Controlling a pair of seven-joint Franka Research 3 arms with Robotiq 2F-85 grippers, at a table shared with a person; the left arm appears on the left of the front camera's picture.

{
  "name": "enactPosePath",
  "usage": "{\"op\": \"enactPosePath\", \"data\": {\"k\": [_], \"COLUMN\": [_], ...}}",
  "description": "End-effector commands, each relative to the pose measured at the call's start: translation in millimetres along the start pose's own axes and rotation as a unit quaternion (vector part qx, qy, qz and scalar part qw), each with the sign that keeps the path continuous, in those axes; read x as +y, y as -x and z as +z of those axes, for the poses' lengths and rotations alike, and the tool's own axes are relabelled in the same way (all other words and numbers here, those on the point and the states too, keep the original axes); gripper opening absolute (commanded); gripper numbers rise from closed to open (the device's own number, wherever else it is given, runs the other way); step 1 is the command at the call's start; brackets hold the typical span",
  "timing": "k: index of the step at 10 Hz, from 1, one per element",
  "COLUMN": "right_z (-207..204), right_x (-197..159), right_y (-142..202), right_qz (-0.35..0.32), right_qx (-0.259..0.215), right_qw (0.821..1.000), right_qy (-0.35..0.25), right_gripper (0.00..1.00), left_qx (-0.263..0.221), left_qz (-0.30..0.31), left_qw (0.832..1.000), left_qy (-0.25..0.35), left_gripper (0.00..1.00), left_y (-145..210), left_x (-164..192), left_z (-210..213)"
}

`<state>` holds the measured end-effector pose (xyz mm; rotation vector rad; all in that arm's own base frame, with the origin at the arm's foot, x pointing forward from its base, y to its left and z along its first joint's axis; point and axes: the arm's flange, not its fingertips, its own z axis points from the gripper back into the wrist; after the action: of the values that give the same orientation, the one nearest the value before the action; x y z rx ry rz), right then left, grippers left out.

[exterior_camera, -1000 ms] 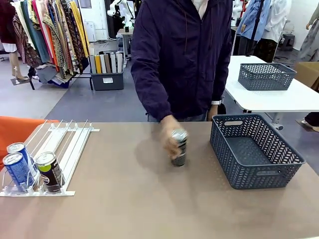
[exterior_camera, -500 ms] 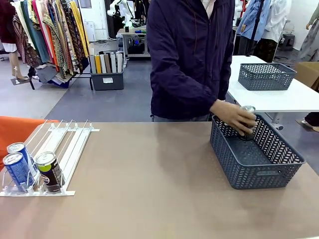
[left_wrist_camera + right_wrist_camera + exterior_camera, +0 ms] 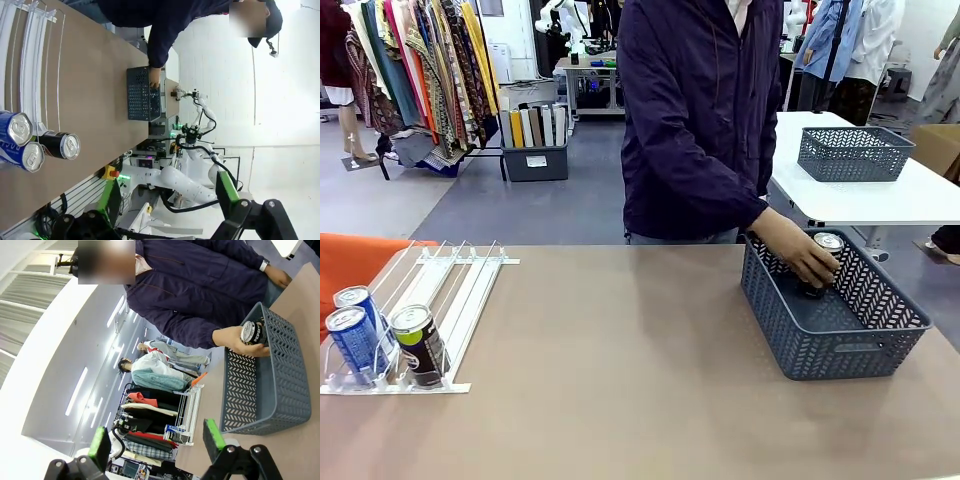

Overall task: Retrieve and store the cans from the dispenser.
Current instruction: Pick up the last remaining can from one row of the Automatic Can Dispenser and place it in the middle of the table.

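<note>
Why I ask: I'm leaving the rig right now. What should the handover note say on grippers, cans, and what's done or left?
Left gripper: open, holding nothing.
Right gripper: open, holding nothing.
The person's hand holds one can inside the grey basket, not yet let go.
The dispenser carries three at its low end: a front blue can, a rear blue can and a black-green can.
Done: one can nearly stored.
Left: those three, to the basket.
</note>
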<state>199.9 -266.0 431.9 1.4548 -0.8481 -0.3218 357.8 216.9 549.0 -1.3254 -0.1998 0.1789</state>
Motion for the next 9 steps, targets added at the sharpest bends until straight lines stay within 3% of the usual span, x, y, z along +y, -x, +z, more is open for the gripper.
{"op": "enactPosePath", "data": {"k": [1,2,4,6,9], "right_z": [-2,-2,-2,-2,-2], "right_x": [5,5,5,5,5], "right_y": [-2,-2,-2,-2,-2], "right_qz": [0.0,0.0,0.0,0.0,0.0], "right_qx": [-0.003,-0.003,-0.003,-0.003,-0.003], "right_qw": [1.0,1.0,1.0,1.0,1.0], "right_qy": [-0.006,-0.006,-0.006,-0.006,-0.006], "right_gripper": [1.0,1.0,1.0,1.0,1.0], "left_qx": [0.007,0.0,-0.037,-0.045,-0.016], "left_qz": [0.003,0.0,0.023,0.012,0.009], "left_qw": [1.0,1.0,0.989,0.958,0.903], "left_qy": [-0.003,0.0,-0.143,-0.283,-0.43], "left_gripper": [1.0,1.0,1.0,1.0,1.0], "left_y": [3,0,2,-2,-12], "left_x": [-1,0,-33,-63,-48], "left_z": [1,0,-37,-118,-195]}}
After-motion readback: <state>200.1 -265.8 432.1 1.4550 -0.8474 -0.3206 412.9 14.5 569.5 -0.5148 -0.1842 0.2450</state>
